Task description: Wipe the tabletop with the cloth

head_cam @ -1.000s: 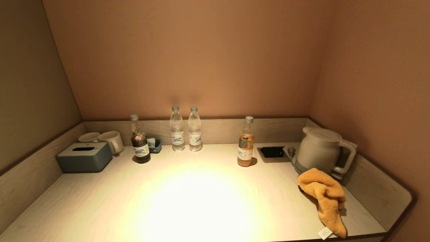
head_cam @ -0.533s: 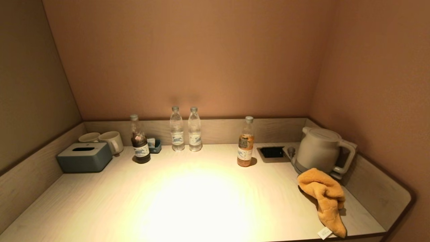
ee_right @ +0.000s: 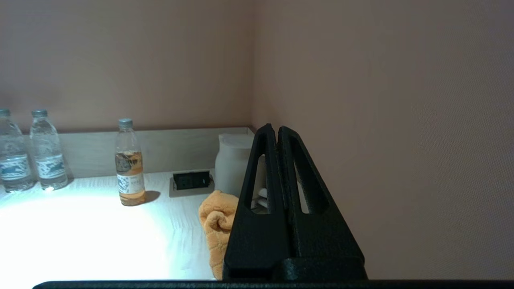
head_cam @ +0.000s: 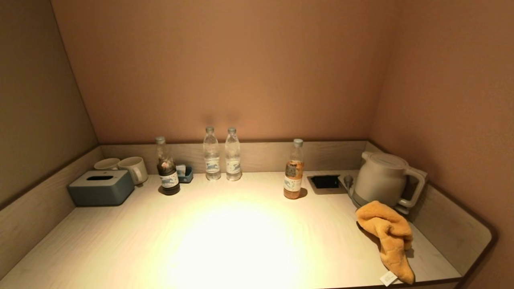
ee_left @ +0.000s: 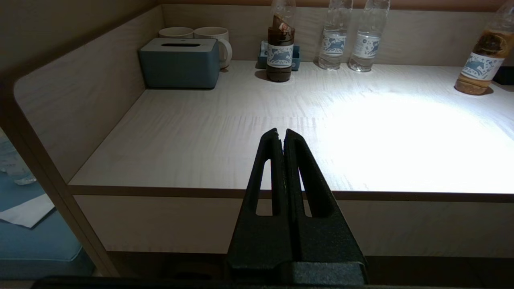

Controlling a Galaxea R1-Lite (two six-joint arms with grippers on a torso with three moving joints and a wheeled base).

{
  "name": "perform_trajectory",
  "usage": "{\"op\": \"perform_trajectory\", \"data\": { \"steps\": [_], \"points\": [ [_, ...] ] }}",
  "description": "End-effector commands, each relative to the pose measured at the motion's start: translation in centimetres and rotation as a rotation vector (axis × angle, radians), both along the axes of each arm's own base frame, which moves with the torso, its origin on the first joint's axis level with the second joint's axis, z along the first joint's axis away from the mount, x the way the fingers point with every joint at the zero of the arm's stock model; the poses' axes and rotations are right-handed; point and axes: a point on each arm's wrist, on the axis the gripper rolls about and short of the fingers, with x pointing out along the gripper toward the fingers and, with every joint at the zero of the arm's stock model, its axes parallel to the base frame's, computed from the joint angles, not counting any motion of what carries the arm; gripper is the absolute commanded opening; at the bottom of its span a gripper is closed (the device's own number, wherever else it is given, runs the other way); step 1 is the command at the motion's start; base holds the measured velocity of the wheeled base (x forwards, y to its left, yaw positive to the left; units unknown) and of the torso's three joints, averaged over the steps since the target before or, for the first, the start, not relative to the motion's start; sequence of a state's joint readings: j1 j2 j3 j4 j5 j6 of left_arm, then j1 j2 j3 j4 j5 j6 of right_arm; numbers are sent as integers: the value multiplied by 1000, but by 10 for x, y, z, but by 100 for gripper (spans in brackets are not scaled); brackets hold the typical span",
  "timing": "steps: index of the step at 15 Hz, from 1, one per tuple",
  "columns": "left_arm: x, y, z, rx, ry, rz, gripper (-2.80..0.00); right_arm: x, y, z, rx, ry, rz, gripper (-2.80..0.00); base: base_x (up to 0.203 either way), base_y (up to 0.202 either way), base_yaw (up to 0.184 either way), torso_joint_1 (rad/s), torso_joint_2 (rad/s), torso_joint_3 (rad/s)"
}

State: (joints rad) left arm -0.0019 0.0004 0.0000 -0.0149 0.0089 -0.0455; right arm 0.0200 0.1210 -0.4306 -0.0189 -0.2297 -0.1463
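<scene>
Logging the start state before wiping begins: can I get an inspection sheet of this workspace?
Surface: tabletop pale wood, brightly lit in the middle.
Job's things: cloth crumpled at the right front, beside the kettle.
Clutter: four bottles, two mugs, tissue box, socket.
Grippers: left gripper shut, before the front edge; right gripper shut, high above the tabletop.
Cables: nothing seen.
Surroundings: walls on three sides.
</scene>
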Motion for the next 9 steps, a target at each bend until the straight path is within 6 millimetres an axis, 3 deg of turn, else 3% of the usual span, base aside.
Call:
{"op": "perform_trajectory", "data": {
  "steps": [1, 9],
  "points": [
    [0, 0, 0, 0, -1, 1, -280, -16, 1, -12, -21, -52, 55, -280, 0, 0, 0, 0, 0, 0],
    [0, 0, 0, 0, -1, 1, -280, -3, 3, -32, -39, -25, 151, -280, 0, 0, 0, 0, 0, 0]
  ]
}}
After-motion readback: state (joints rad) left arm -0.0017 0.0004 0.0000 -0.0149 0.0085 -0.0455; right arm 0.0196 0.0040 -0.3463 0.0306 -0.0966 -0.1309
